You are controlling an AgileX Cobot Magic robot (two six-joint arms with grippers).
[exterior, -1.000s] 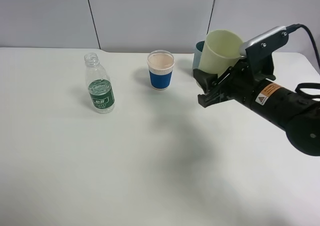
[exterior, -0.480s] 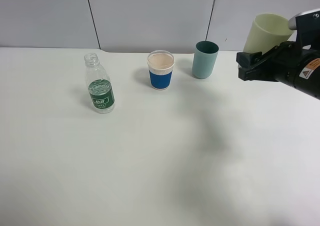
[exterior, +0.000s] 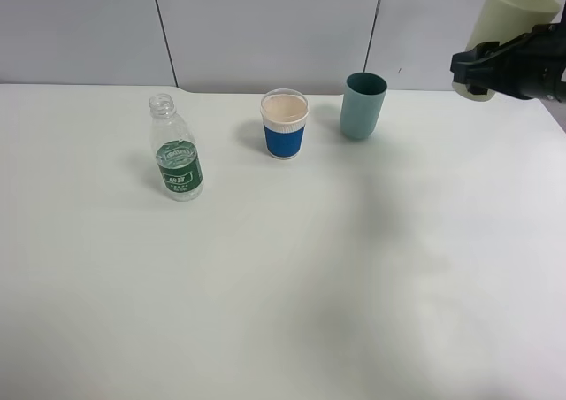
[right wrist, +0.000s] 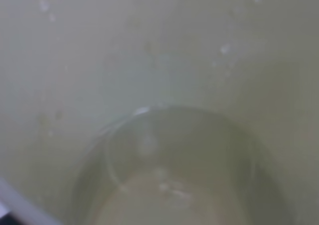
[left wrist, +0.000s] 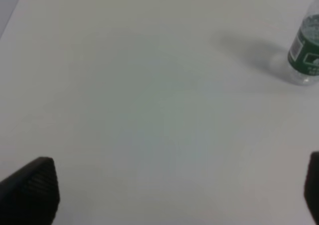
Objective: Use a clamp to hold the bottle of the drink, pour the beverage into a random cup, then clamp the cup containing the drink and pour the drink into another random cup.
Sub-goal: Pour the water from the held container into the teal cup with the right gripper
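A clear drink bottle (exterior: 177, 152) with a green label and no cap stands upright at the left; it also shows in the left wrist view (left wrist: 306, 56). A white cup with a blue sleeve (exterior: 284, 124) holds a pale drink. A teal cup (exterior: 363, 105) stands to its right. My right gripper (exterior: 478, 73) is shut on a pale yellow-green cup (exterior: 508, 11), held high at the far right edge. The right wrist view looks into that cup (right wrist: 164, 110): wet walls and a little liquid at the bottom. My left gripper (left wrist: 172, 190) is open and empty, with one finger (left wrist: 32, 187) over bare table.
The white table (exterior: 283, 276) runs back to a grey panelled wall (exterior: 265, 28). The three standing things form a row along the back half of the table.
My right arm has moved up and to the right with the pale cup, from beside the teal cup to the upper right edge. The bottle and both standing cups have not moved.
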